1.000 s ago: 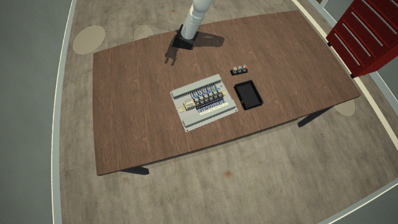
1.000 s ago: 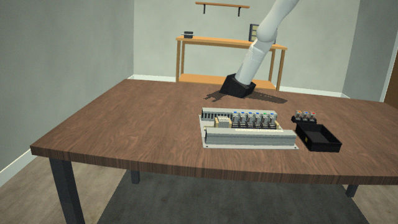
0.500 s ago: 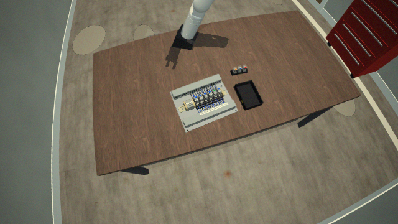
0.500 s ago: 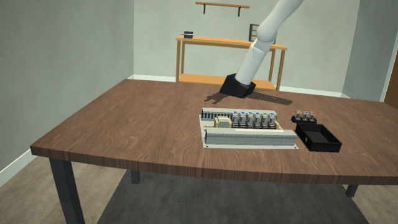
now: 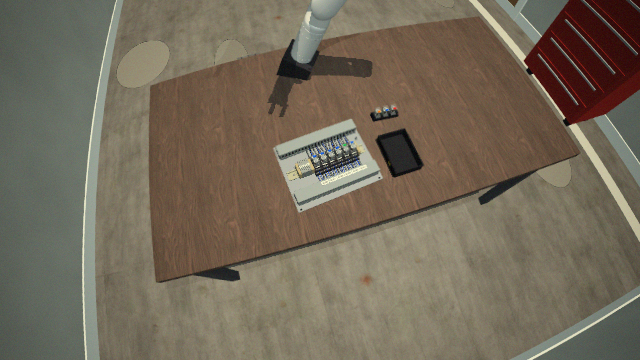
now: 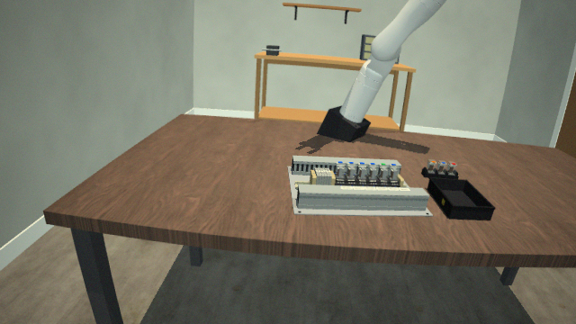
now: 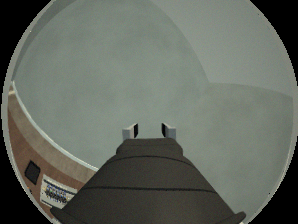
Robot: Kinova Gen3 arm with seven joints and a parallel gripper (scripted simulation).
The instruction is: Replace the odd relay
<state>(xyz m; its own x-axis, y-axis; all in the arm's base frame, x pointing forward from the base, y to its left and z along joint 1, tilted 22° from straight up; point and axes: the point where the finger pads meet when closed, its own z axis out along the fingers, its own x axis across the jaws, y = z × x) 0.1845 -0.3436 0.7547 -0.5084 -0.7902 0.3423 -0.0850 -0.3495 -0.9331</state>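
Note:
A grey panel (image 5: 327, 162) lies in the middle of the table and carries a row of relays. Most have blue buttons; the second relay from the right end (image 6: 383, 172) has a green one, also seen in the overhead view (image 5: 345, 146). A small black holder (image 5: 384, 113) behind the tray has three spare relays with orange, blue and red buttons; the blue one is in the middle (image 6: 443, 165). The black tray (image 5: 399, 152) is to the right of the panel. My gripper (image 7: 149, 128) is open and empty, high above the table, and shows only in the wrist view.
The arm (image 6: 373, 81) rises from its black base (image 5: 295, 65) at the table's far side. A red tool cabinet (image 5: 585, 55) stands beyond the right edge. A wooden shelf table (image 6: 333, 63) stands against the back wall.

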